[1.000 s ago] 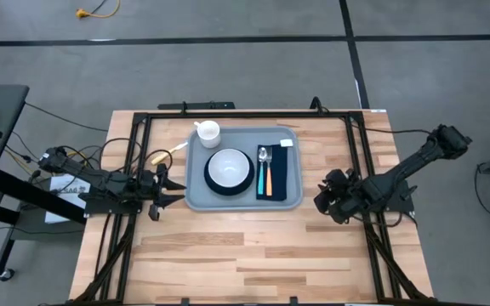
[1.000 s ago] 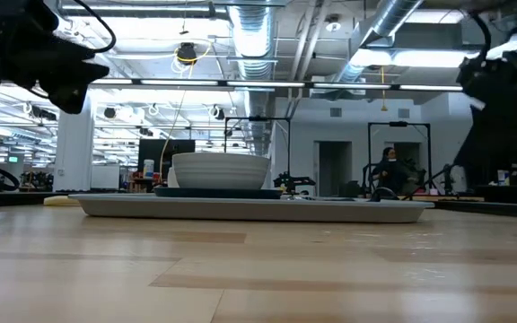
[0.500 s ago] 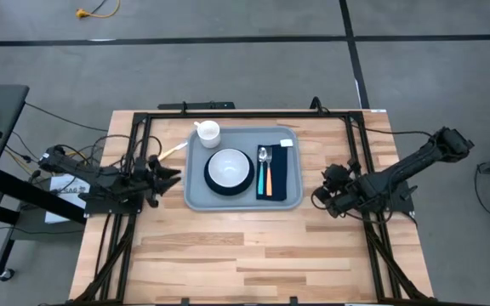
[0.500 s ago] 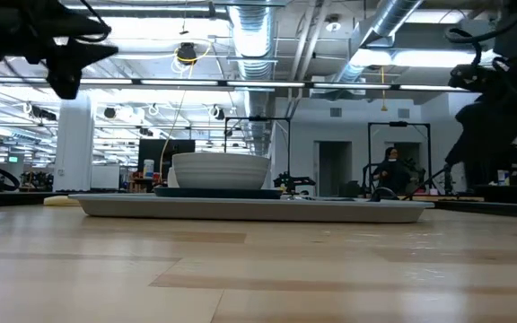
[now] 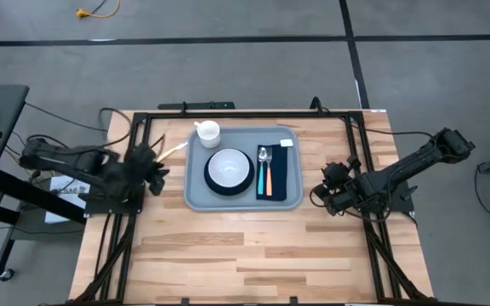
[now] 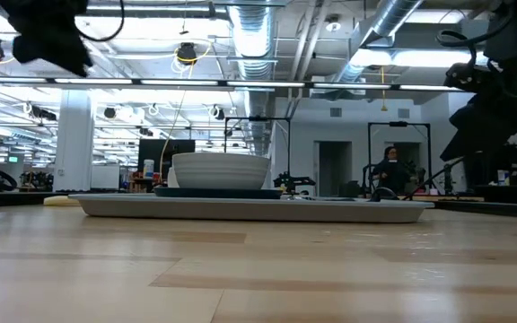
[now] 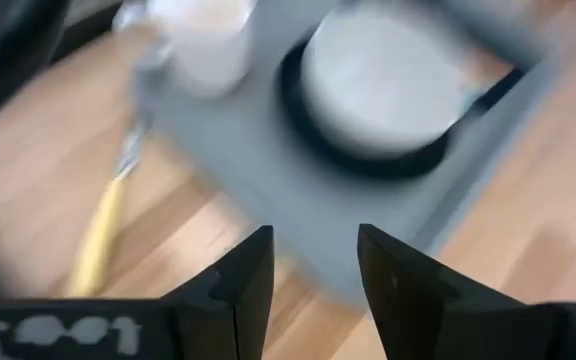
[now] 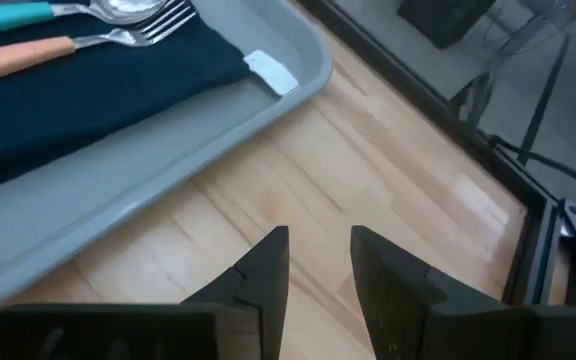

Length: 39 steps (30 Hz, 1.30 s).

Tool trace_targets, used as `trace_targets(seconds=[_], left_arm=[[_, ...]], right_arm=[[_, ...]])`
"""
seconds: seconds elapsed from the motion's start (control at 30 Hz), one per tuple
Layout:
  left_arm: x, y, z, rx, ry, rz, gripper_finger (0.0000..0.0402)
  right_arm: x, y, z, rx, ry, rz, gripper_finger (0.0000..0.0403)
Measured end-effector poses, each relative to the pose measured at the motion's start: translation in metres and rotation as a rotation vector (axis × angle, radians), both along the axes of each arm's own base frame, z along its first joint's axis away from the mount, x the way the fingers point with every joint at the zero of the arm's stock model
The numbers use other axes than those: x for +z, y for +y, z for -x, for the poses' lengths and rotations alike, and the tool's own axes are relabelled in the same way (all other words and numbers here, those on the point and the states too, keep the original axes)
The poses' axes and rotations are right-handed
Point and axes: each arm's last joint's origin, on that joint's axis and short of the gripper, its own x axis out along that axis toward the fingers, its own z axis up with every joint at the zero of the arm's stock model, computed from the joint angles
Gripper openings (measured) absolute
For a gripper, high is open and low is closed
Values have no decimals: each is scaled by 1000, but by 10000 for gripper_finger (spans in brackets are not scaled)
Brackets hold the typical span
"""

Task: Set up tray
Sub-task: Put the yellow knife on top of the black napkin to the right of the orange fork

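I see the tray (image 5: 243, 196) mid-table, toward the far side, looking nearly set: bowl (image 5: 229, 167) on a dark plate (image 5: 213, 181) in its middle, dark cloth (image 5: 277, 174) on its right with fork (image 5: 261, 176) and spoon (image 5: 269, 176) on top, cup (image 5: 207, 132) in its far-left corner. Both arms are off it. Left gripper (image 7: 313, 262) hovers just left of the tray, jaws apart, empty. Right gripper (image 8: 318, 252) hovers right of it, jaws apart with a narrow gap, empty. One yellow-handled utensil (image 5: 168, 153) lies on the table just off the tray's far-left corner; my guess is that's the only piece left.
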Motion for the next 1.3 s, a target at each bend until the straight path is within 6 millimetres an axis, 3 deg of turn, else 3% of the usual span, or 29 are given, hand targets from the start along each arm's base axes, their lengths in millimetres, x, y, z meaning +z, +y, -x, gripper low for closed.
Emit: trace_targets(seconds=[0.23, 0.43, 0.67, 0.8, 0.9, 1.07, 1.3], left_arm=[[9, 14, -35, 45, 580, -3, 135], [-7, 41, -60, 2, 770, 55, 135], [-23, 77, -62, -87, 736, 118, 135], [-33, 96, -51, -126, 618, 185, 135], [-45, 108, -37, -114, 623, 225, 135], [-72, 120, -19, -49, 665, 321, 135], [-86, 131, -25, -84, 594, 272, 135]], right_arm=[[0, 0, 0, 0, -4, 2, 102], [0, 1, -2, 2, -21, -14, 102], [0, 5, -1, 27, -20, -20, 102], [0, 7, -1, 46, -20, -20, 102], [0, 9, 0, 58, -20, -21, 102], [0, 10, 0, 71, -21, -21, 102], [0, 10, 0, 69, -25, -23, 102]])
